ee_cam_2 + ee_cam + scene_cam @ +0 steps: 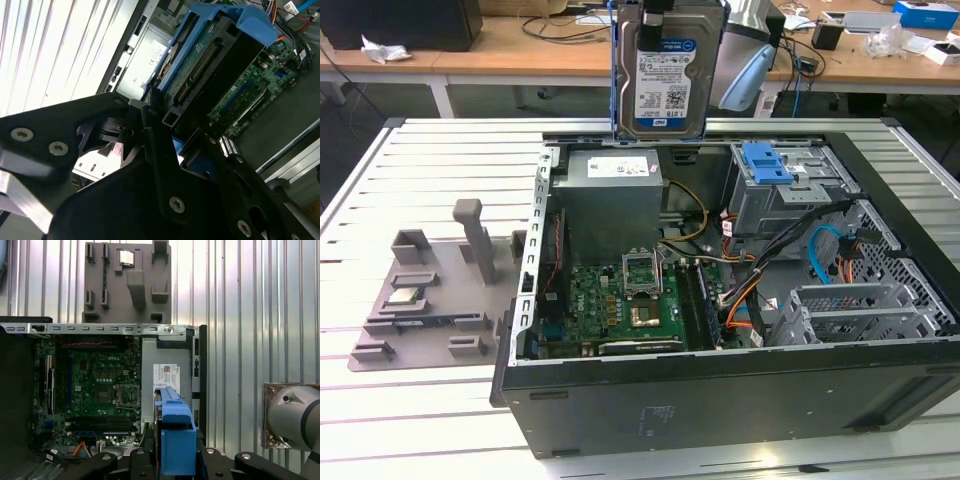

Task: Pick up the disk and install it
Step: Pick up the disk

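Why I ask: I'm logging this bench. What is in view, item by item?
table: one, white, slatted
case: one, black, open, on the table
disk: one, silver with blue rails, upright in the air above the case's far edge
motherboard: one, green, inside the case
power supply: one, grey with a white sticker, inside the case
cage: one, grey, inside the case at the exterior view's right
bracket: one, blue, atop the cage
fixture: one, grey, on the table, at the exterior view's left of the case
arm: one, silver and blue, behind the disk
tool: one, black, shut on the disk
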### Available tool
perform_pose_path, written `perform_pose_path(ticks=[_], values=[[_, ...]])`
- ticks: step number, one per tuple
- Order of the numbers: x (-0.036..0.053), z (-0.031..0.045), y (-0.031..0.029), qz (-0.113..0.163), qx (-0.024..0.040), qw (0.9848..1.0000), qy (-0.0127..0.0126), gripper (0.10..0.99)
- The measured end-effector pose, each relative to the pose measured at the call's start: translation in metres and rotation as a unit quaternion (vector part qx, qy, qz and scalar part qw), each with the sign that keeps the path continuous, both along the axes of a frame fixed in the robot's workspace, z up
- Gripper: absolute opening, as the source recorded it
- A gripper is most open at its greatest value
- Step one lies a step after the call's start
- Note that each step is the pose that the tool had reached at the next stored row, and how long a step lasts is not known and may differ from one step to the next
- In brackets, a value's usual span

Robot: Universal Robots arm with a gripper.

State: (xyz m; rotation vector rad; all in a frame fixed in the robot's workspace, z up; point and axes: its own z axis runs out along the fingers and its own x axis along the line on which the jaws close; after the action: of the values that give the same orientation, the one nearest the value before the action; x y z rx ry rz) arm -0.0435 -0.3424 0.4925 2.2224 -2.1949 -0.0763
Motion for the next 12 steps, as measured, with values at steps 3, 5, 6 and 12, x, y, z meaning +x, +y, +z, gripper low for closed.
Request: perform_pose_path(ticks=[3,5,6,12], values=[[-0.0001,0.0,-0.0029,0.0,0.0,1.0,0.0,0.369],[-0.0001,0.0,-0.008,0.0,0.0,1.0,0.0,0.369],[-0.0001,0.0001,-0.011,0.0,0.0,1.0,0.0,0.369],[0.0,0.0,-0.0374,0.0,-0.0001,1.0,0.0,0.369]])
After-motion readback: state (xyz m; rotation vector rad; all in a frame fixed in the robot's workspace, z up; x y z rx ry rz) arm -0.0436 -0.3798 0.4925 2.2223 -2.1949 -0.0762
